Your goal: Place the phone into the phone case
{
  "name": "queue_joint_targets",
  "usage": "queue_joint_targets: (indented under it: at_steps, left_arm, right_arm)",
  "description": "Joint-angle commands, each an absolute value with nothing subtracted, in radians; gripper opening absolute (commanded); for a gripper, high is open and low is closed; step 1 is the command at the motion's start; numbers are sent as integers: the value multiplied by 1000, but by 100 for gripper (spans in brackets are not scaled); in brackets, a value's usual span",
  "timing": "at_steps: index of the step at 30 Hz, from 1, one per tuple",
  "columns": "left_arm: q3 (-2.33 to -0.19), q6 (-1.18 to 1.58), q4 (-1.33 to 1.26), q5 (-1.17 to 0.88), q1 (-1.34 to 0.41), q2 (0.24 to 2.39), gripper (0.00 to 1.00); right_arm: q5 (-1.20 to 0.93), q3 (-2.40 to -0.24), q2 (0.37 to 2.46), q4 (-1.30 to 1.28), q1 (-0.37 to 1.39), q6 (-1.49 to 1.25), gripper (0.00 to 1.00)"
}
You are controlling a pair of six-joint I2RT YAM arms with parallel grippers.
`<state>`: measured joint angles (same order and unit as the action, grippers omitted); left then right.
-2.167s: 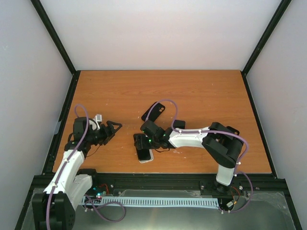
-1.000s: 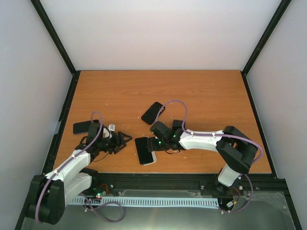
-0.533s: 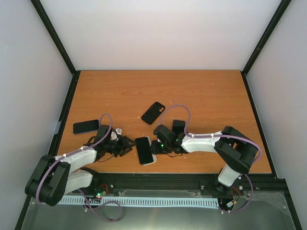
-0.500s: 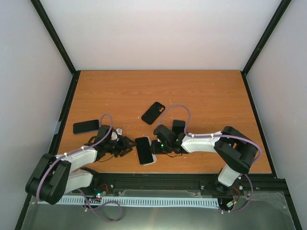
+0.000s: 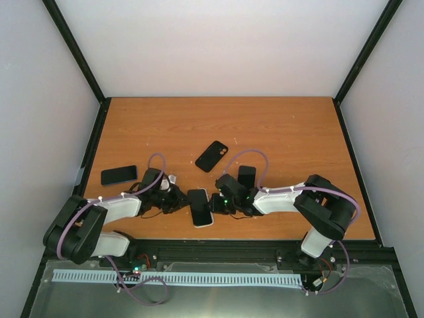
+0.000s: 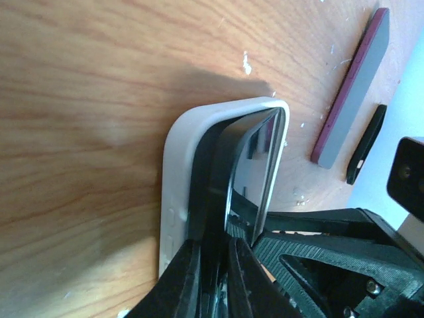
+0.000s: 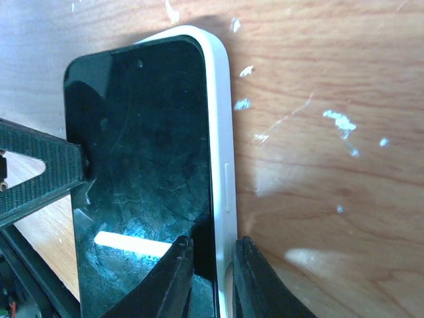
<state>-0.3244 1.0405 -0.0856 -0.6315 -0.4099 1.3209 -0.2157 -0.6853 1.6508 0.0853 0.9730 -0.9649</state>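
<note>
White phone case (image 7: 222,132) is lying near the front edge of the counter (image 5: 285,132), left of centre, with the black phone (image 7: 139,146) sitting in it, one side lifting clear of the shell. Your left gripper (image 6: 215,285) is pinching the phone's raised edge; your right gripper (image 7: 212,281) is clamping the case's opposite wall. Just behind, a maroon phone (image 5: 246,175) is resting flat. A second black phone (image 5: 119,175) is lying toward the left edge, and a black case (image 5: 212,156) farther back.
</note>
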Motion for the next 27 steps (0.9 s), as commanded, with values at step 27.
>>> queue_joint_targets:
  at_steps: [27]
  left_arm:
    - [-414, 945, 64, -462, -457, 1277, 38]
  right_arm:
    - [-193, -589, 1625, 291, 968, -1053, 29]
